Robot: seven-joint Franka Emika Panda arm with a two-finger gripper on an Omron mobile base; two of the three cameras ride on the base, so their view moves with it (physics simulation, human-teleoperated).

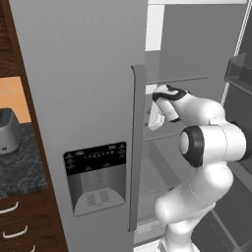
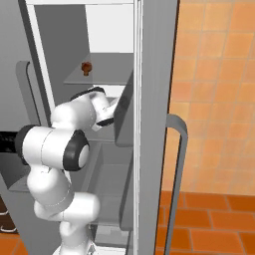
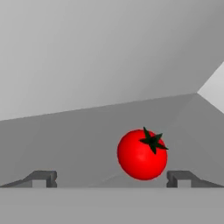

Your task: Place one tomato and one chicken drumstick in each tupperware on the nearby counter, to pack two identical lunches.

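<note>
A small bright red tomato point(image 3: 142, 154) with a dark green stem lies on a grey fridge shelf point(image 3: 78, 144). My gripper point(image 3: 111, 179) is open. The tomato sits just ahead of the gap between the fingertips point(image 3: 43, 178), nearer the right one, and touches neither. My arm point(image 1: 202, 115) reaches into the open fridge at middle-shelf height. A small brown chicken drumstick point(image 2: 86, 68) rests on the shelf above. A strip of the black marbled counter point(image 1: 19, 162) lies to the left of the fridge. The tupperware is out of view.
The closed fridge door with its dispenser panel point(image 1: 96, 177) and long handle point(image 1: 135, 147) stands close on the arm's left. The open door with its bin point(image 2: 124, 117) is on the right. A grey toaster sits on the counter above wooden drawers point(image 1: 15, 231).
</note>
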